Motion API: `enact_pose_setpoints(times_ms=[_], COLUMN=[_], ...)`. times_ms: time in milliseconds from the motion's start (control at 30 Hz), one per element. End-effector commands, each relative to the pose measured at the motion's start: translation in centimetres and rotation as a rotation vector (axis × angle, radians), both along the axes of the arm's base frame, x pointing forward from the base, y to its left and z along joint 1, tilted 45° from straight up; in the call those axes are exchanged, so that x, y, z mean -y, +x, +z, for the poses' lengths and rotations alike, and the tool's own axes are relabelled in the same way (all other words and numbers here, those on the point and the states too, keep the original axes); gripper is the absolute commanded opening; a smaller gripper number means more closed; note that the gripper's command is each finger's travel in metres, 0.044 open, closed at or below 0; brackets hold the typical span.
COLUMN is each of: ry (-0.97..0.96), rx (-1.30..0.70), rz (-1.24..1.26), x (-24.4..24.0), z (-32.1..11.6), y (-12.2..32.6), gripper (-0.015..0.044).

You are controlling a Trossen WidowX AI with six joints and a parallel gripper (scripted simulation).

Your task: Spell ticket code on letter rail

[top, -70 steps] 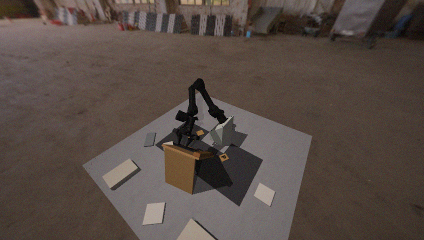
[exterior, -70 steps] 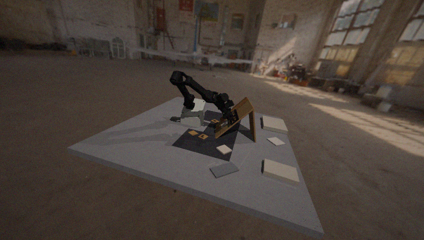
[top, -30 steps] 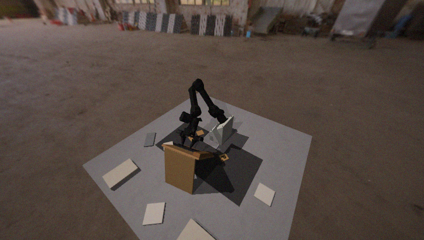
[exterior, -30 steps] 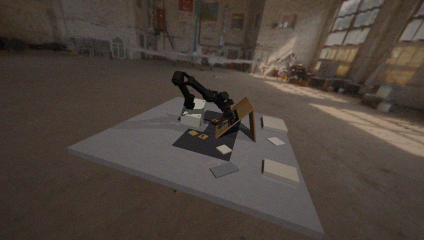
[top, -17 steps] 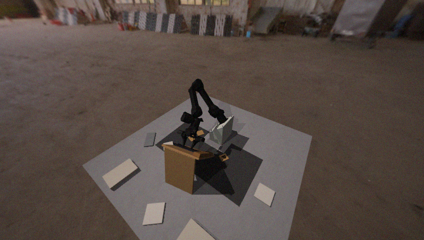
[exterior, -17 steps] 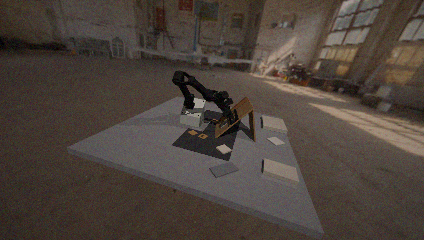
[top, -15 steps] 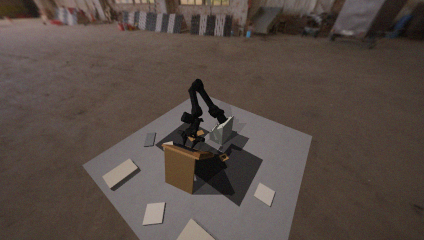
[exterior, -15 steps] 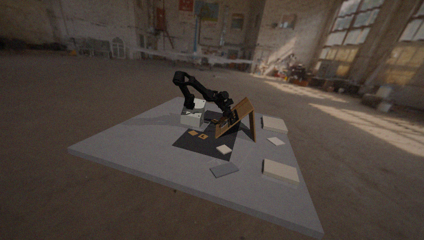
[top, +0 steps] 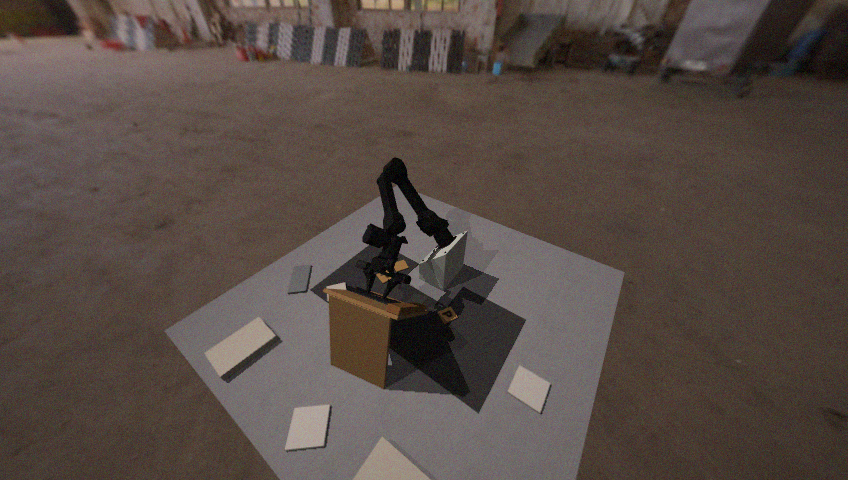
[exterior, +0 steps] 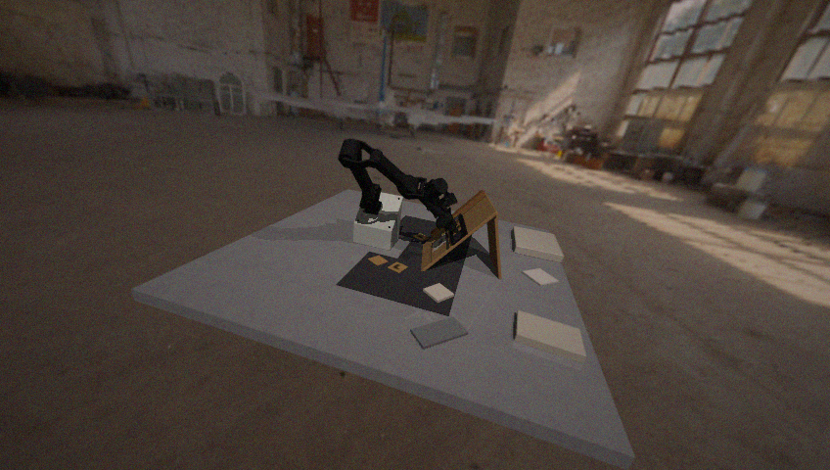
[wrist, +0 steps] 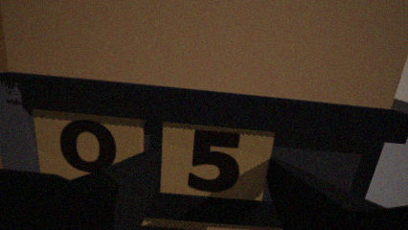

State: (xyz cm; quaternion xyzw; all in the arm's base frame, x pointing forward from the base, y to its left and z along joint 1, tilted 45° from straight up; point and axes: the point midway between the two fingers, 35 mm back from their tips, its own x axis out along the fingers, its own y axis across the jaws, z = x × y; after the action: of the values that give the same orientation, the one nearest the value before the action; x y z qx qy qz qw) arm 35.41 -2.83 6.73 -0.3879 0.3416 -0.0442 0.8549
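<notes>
My gripper (top: 378, 293) (exterior: 451, 231) (wrist: 215, 161) is shut on the tile marked 5 (wrist: 215, 184), which sits upright at the dark rail (wrist: 206, 98) of the tilted wooden board (top: 358, 339) (exterior: 480, 213) (wrist: 206, 43). Left of it in the wrist view, apart by a gap, is a tile that looks like Q (wrist: 88, 146); a finger hides its lower edge. To the right the rail shows no tile. A tile marked P (top: 446, 314) lies off the board. A dark-marked tile (exterior: 397, 267) and another tile (exterior: 377, 259) lie on the mat. No ticket code is readable.
A dark mat (exterior: 372, 279) lies under the board. A white card (exterior: 438, 292) lies on it. The white robot base (top: 443, 267) (exterior: 375, 232) stands behind. A grey slab (top: 299, 279) (exterior: 438, 332), pale blocks (top: 241, 347) (exterior: 549, 335) and thin pale slabs (top: 308, 427) (exterior: 539, 275) lie around the board.
</notes>
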Motion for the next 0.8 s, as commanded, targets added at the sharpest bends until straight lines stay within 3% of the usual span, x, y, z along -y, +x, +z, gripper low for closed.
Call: enact_pose_setpoints(times_ms=[0, 767], ry=[0.003, 0.004], rx=[0.0, 0.0], rz=[-0.005, -0.006], x=[-0.1, -0.9], z=[0.2, 1.4], y=[-0.3, -1.6], gripper=[0.0289, 0.0295])
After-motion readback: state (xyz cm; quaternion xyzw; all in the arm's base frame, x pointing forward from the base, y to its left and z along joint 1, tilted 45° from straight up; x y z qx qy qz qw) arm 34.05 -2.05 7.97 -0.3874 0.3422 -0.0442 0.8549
